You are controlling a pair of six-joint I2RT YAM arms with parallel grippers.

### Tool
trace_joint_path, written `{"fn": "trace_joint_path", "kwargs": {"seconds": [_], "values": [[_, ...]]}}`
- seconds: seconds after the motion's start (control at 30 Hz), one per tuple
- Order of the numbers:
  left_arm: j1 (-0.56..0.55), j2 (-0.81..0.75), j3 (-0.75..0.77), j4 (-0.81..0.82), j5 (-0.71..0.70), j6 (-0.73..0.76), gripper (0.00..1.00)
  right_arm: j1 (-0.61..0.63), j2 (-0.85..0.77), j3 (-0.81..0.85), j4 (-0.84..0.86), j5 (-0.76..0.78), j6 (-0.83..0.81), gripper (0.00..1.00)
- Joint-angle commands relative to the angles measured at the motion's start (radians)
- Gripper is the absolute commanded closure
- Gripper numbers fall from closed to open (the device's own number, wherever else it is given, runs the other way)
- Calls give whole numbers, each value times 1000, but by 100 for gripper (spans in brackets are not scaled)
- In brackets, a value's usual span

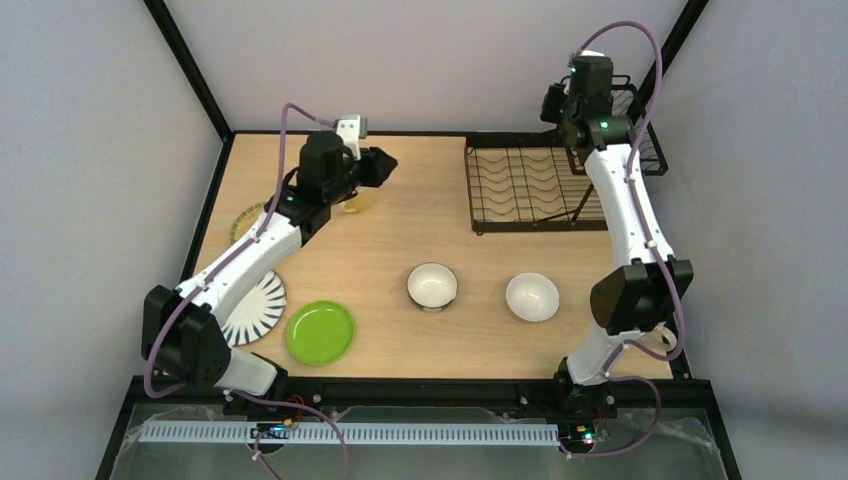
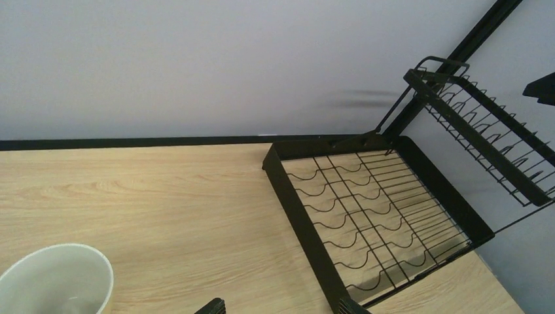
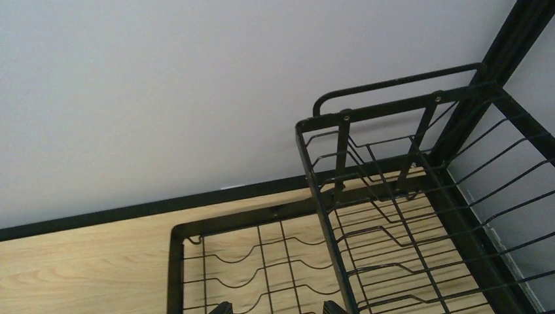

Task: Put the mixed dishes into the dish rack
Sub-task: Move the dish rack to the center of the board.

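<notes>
Dish rack (image 1: 530,188), 2 bowls (image 1: 432,285) in front

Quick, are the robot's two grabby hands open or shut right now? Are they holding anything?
Left gripper: open, holding nothing.
Right gripper: open, holding nothing.

Pretty clearly a robotics lab test cell, not anyone's kitchen. The light wood table (image 1: 390,240) is boxed in by plain grey panels (image 1: 420,60) behind and beside it, with black frame posts (image 1: 188,65) rising from its far corners. Two white-and-black robot arms (image 1: 250,262) are bolted along its near edge, purple cables (image 1: 283,140) looped over them. Just in front of that edge runs a white slotted strip (image 1: 400,433), maybe cable ducting, hard to tell. The only homey stuff on the table is a black wire dish rack (image 1: 520,185) and loose dishes like a lime green plate (image 1: 320,332).
</notes>
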Motion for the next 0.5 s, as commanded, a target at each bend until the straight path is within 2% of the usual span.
{"fn": "trace_joint_path", "kwargs": {"seconds": [0.0,0.17,0.47], "values": [[-13,16,30,-34,-16,11,1,-2,46,68,-79,62,-10,23],[-22,24,24,-37,-16,3,1,-3,78,81,-98,16,-5,27],[-27,46,33,-50,-15,-1,1,-3,125,101,-181,26,7,26]]}}
